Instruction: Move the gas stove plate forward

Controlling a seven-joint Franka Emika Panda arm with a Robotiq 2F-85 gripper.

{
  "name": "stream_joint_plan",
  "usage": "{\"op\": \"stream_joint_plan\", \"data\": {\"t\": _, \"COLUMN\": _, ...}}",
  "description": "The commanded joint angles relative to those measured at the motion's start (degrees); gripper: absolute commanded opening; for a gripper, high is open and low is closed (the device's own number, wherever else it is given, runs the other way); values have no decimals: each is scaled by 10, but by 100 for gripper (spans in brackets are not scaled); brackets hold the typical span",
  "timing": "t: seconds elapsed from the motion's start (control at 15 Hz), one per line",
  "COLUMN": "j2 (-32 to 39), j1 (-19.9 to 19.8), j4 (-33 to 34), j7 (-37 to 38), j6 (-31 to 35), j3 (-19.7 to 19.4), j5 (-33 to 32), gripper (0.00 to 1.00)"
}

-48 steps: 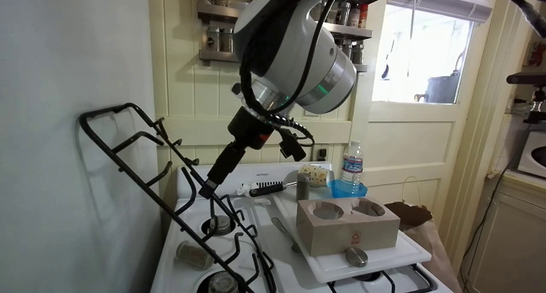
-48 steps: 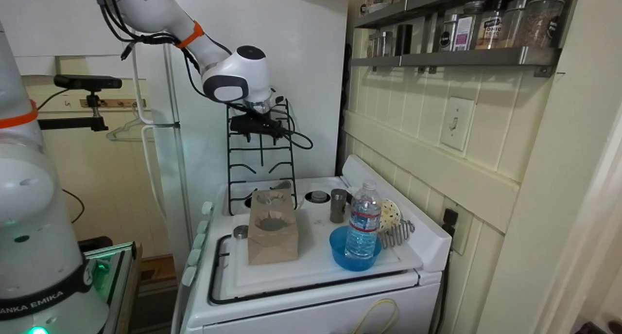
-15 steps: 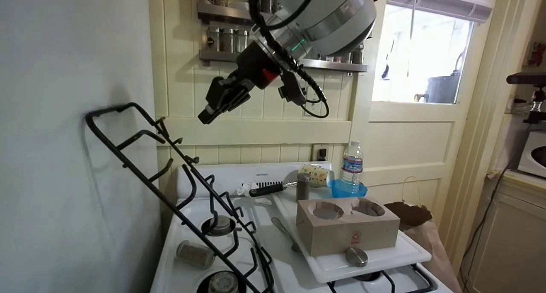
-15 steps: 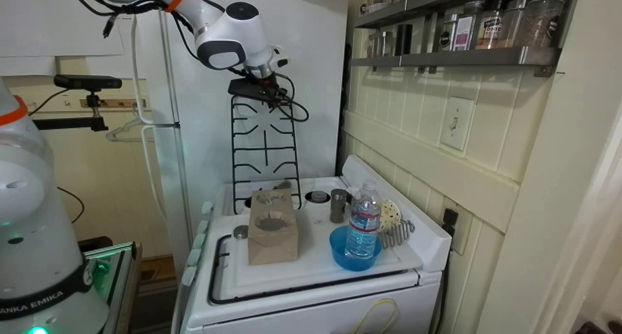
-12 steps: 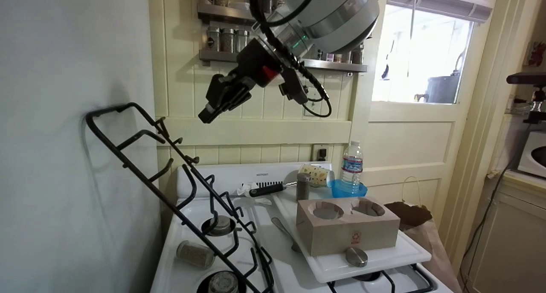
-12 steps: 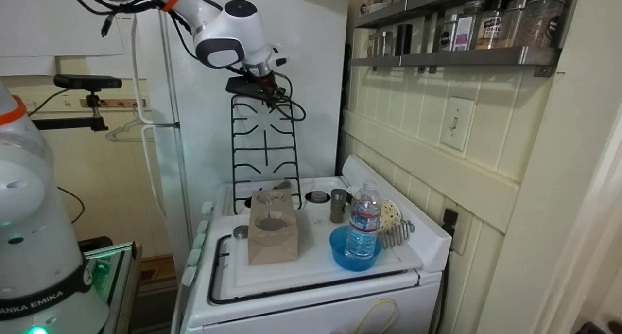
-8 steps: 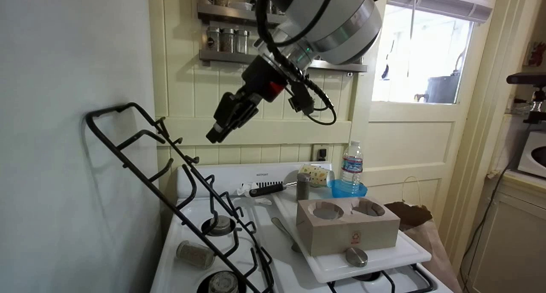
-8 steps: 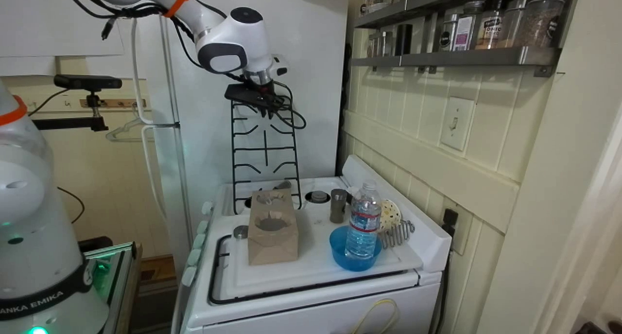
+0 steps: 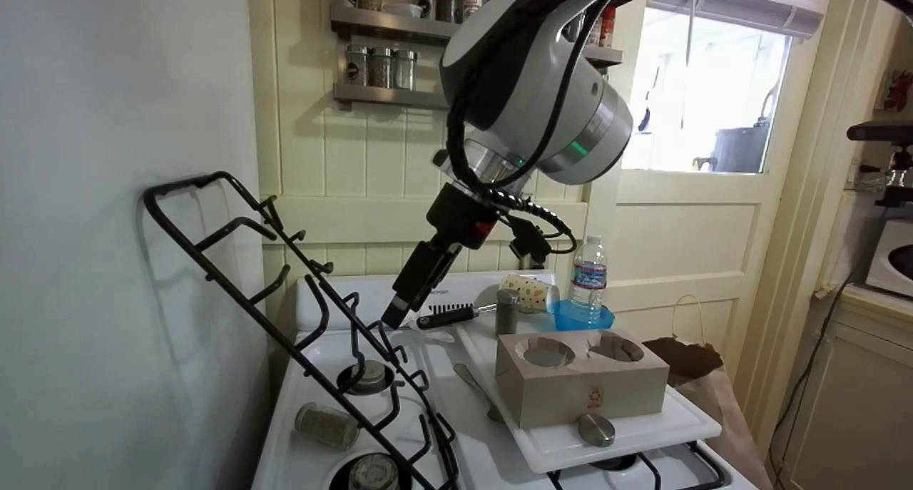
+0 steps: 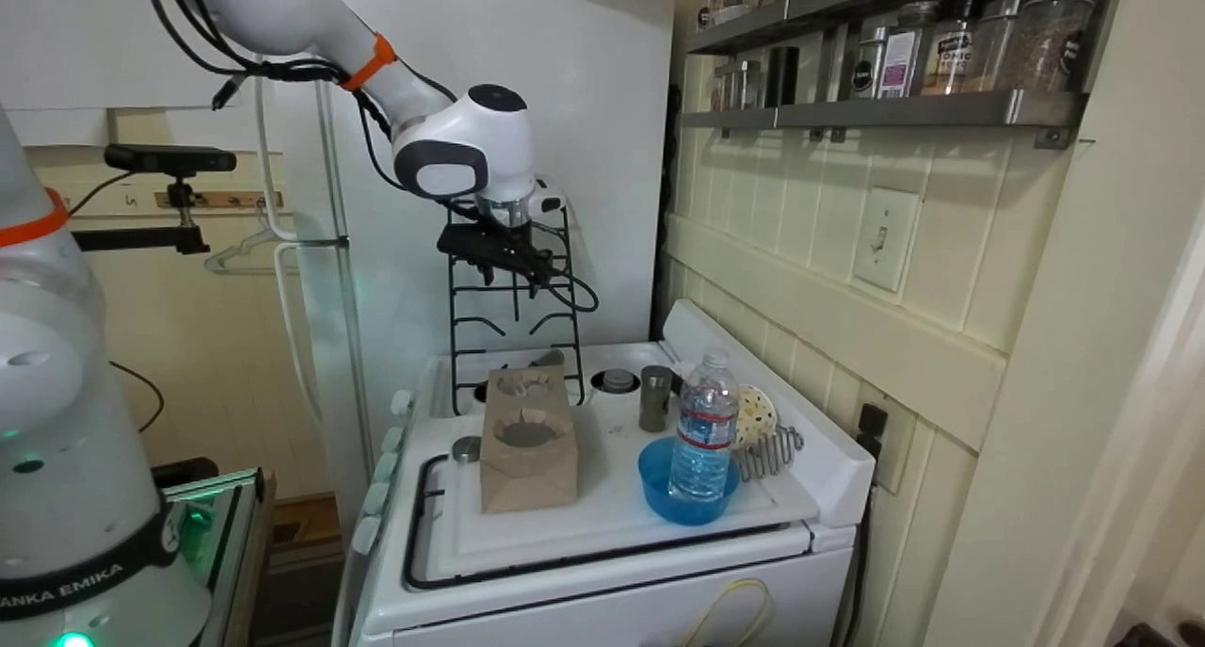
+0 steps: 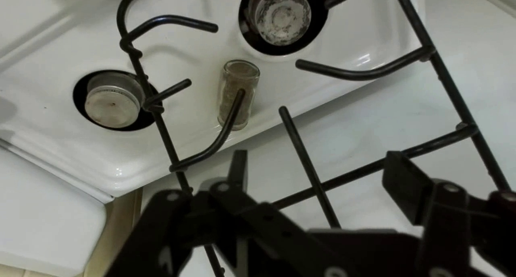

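Observation:
The gas stove plate [image 9: 251,307], a black grate of thin bars with inward prongs, leans tilted against the white fridge side with its lower end on the stove's left burner area. It also shows in an exterior view [image 10: 453,327] and the wrist view [image 11: 305,160]. My gripper [image 9: 394,313] is just right of the grate's back rail in that exterior view, and in front of its middle in an exterior view [image 10: 511,283]. In the wrist view my gripper [image 11: 318,165] is open and empty, its fingers spread either side of the centre bar crossing. Contact cannot be told.
Burner caps [image 9: 371,376] and a lying glass jar [image 9: 326,426] are under the grate. A light brown block with round holes [image 9: 581,390] and a metal disc [image 9: 596,430] stand on a white cover. A bottle [image 9: 588,276] in a blue bowl [image 9: 583,319] is behind.
From 3.2 s to 1.0 s ago my gripper rose off the grate, which shifted slightly. Since then my gripper has come down and away from the fridge side. The grate has stayed still.

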Motion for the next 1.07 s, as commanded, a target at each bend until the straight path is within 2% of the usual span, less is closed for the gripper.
{"op": "stream_joint_plan", "data": {"t": 0.0, "j2": -6, "j1": 4, "j4": 0, "j7": -34, "j6": 22, "j3": -1, "j5": 24, "gripper": 100}}
{"op": "stream_joint_plan", "data": {"t": 0.13, "j2": -7, "j1": 12, "j4": 2, "j7": -135, "j6": 13, "j3": -8, "j5": 59, "gripper": 100}}
{"op": "stream_joint_plan", "data": {"t": 0.47, "j2": -2, "j1": -5, "j4": 5, "j7": -319, "j6": -104, "j3": -23, "j5": 92, "gripper": 100}}
{"op": "stream_joint_plan", "data": {"t": 0.53, "j2": 1, "j1": -12, "j4": 4, "j7": -290, "j6": -97, "j3": -19, "j5": 81, "gripper": 99}}
{"op": "stream_joint_plan", "data": {"t": 0.67, "j2": 1, "j1": -18, "j4": 2, "j7": -210, "j6": -85, "j3": -15, "j5": 110, "gripper": 100}}
{"op": "stream_joint_plan", "data": {"t": 1.0, "j2": 20, "j1": -14, "j4": 5, "j7": -114, "j6": -68, "j3": 1, "j5": 190, "gripper": 100}}
